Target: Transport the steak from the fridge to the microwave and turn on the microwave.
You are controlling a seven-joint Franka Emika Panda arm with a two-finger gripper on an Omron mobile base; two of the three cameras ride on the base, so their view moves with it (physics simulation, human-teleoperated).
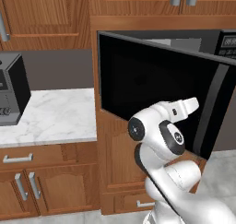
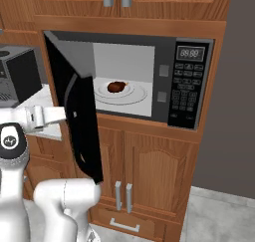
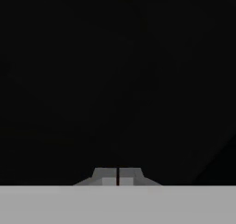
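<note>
The microwave (image 2: 191, 77) is built into the wooden cabinets, and its dark glass door (image 2: 78, 117) stands swung out to the left. Inside, the steak (image 2: 117, 86) lies on a white plate (image 2: 136, 95) on the light grey floor. In the left base view my hand reaches against the outer face of the door (image 1: 152, 80). In the hand view my gripper (image 3: 118, 176) is shut with nothing between its tips, close to that dark glass. The fridge is out of view.
A smaller black appliance (image 1: 11, 89) stands on the marble counter (image 1: 60, 117) left of the microwave. Wooden cabinet doors (image 2: 149, 171) with metal handles are below the microwave, with more cabinets above. A grey wall runs along the right.
</note>
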